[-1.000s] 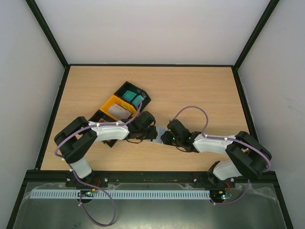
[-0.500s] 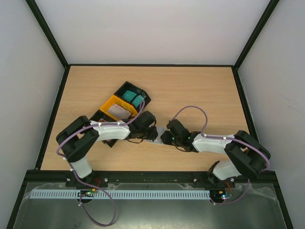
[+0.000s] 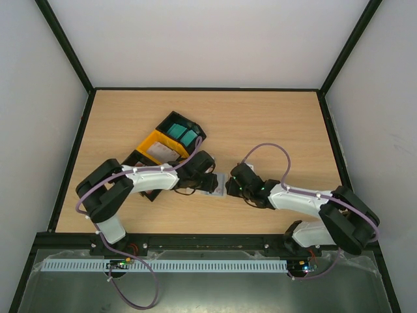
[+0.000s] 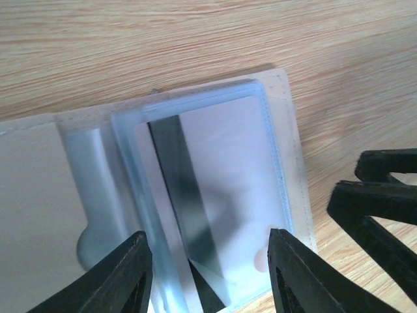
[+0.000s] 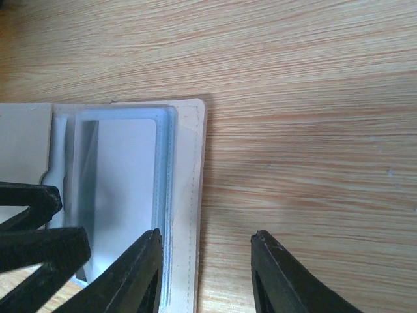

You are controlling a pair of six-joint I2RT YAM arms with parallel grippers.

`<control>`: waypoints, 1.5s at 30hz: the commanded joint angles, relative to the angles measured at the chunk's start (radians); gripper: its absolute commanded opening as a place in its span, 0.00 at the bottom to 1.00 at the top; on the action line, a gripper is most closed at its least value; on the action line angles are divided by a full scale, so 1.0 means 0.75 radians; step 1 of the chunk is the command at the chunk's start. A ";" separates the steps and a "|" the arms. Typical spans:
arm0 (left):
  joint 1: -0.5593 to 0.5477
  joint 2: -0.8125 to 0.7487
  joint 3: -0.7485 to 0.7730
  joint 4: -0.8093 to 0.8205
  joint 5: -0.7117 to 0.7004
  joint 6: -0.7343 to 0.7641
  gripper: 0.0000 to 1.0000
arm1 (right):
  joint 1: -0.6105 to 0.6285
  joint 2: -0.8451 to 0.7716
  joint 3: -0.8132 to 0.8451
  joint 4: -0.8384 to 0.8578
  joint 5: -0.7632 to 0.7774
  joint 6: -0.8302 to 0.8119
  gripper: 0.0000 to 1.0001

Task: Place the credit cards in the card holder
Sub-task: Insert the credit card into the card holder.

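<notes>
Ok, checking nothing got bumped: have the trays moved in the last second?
No. The trays sit at the same spot and the same angle on the table, measured against its left edge, as before.

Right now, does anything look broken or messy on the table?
Nothing really stands out. The card holder lies open and flat on the table, with a white card tucked in its clear pocket. The tray bins sit slanted to the table's edge, but nothing has spilled.

Card holder [image 4: 292, 163] lies on table [image 4: 195, 39] between left hand [image 4: 208, 261] and right hand [image 5: 205, 261].
</notes>
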 commanded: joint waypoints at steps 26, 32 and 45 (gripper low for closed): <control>0.008 0.053 -0.088 -0.047 -0.064 -0.058 0.04 | 0.005 0.042 0.041 0.064 -0.164 0.014 0.31; 0.012 0.051 -0.113 -0.056 -0.096 -0.071 0.03 | 0.006 0.086 0.051 0.112 -0.194 0.029 0.31; 0.055 0.013 -0.225 -0.019 -0.103 -0.118 0.03 | 0.006 0.049 0.059 0.121 -0.209 0.064 0.32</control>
